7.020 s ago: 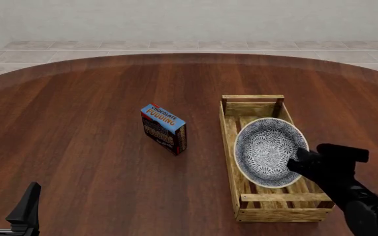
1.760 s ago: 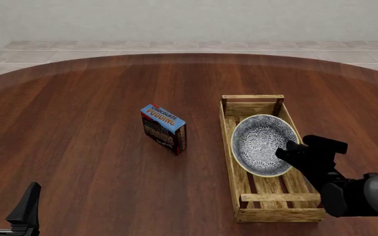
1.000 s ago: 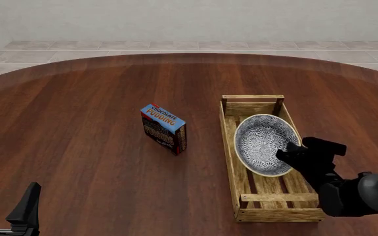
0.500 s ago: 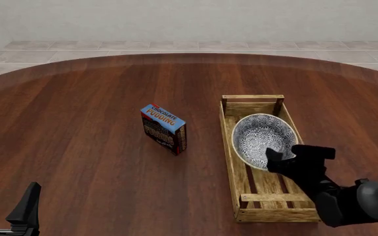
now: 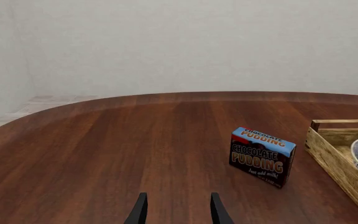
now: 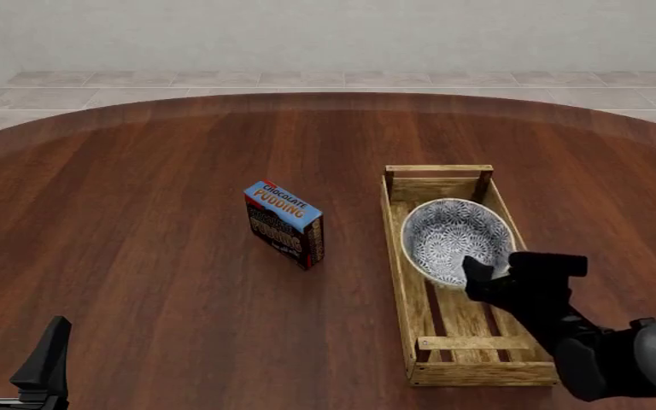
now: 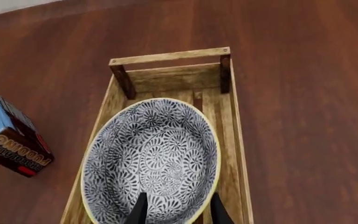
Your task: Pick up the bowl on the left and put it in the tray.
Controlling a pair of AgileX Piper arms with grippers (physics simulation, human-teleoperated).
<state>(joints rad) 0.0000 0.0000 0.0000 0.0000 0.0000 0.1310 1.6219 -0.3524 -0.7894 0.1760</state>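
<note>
The bowl (image 6: 456,238) is seen lying in the far half of the tray (image 6: 398,256), which stands on the right of the wooden surface (image 6: 146,213). The right end effector (image 6: 494,275) is held at the bowl's near rim, its fingers parted widely with the rim between them; whether they touch it cannot be told. The left end effector (image 6: 14,350) is held wide apart at the near left, gripping nothing. A pudding box (image 6: 284,224) stands left of the tray.

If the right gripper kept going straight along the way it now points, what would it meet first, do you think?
Most likely the bowl lying in the tray: the right gripper points at its patterned inside, just past the near rim. How much gap remains is unclear.
</note>
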